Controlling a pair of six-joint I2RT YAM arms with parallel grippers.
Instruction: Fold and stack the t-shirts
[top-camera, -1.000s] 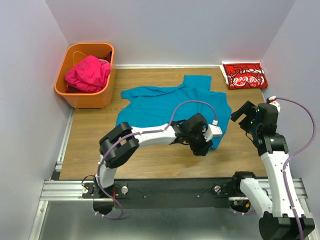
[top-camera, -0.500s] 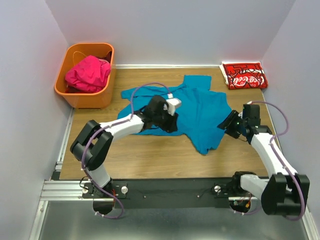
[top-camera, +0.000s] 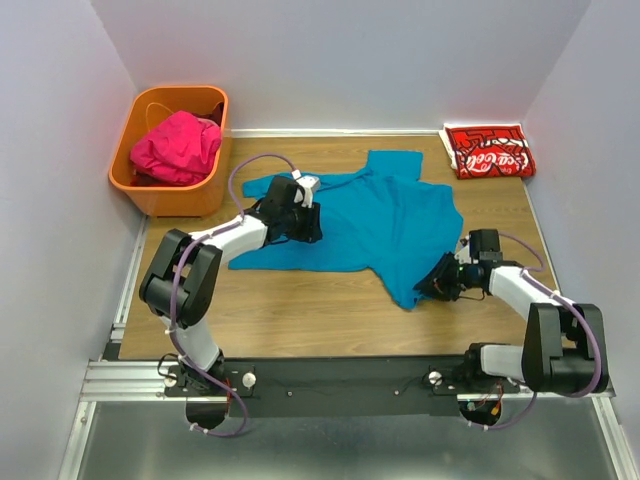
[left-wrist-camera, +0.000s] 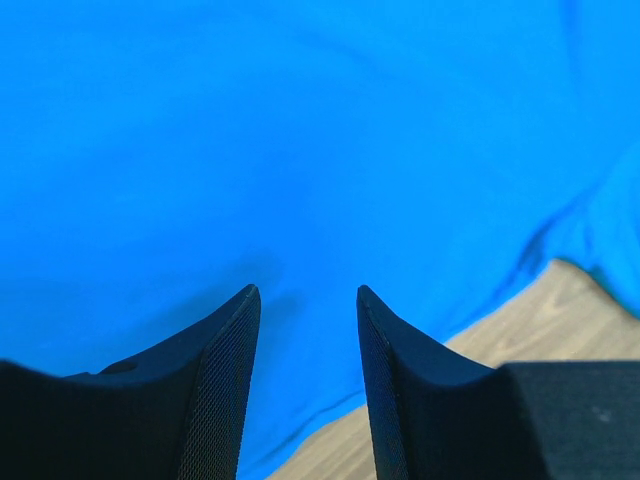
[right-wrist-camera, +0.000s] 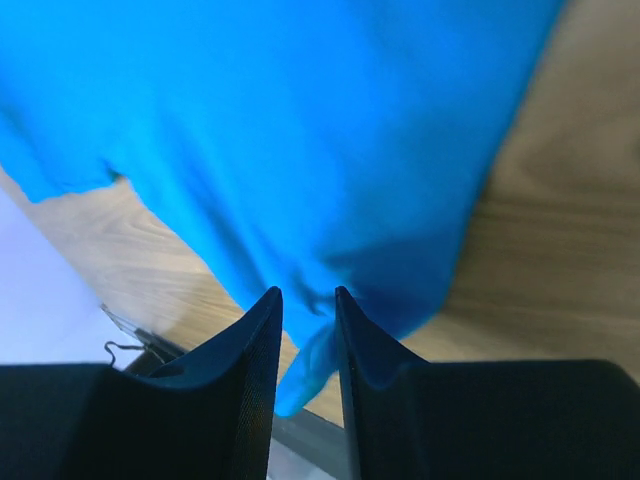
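One part of the task looks finished. The red cotton t-shirt with white script (top-camera: 490, 152) lies folded into a small flat rectangle at the far right corner of the wooden counter (top-camera: 300, 320), and it is the only folded piece, so I judge it is the start of the stack.

The plain teal-blue cloth t-shirt (top-camera: 370, 225) is the one in work. It lies spread open over the middle of the counter, reaching more toward the far edge, and it is not yet folded; some wrinkles and an uneven near edge show.

The left hand (top-camera: 308, 228) is low over the left part of this shirt. In its wrist view the two dark fingers (left-wrist-camera: 225, 380) stand clearly apart, with only flat cloth under the gap and nothing between them.

The right hand (top-camera: 437, 284) is at the near right tip of the same shirt. Its fingers (right-wrist-camera: 255, 380) are near each other with a narrow gap, and a blurred bit of blue cloth shows in that gap. Whether they really clamp it, I cannot tell.

The magenta-pink crumpled t-shirt (top-camera: 175, 148) sits in the orange plastic basket (top-camera: 180, 200) at the far left corner, untouched.

So, in my estimate, about one quarter is done: at least three shirts, counting the dark red cloth under the pink one, seem to remain to fold and to put on the red one.
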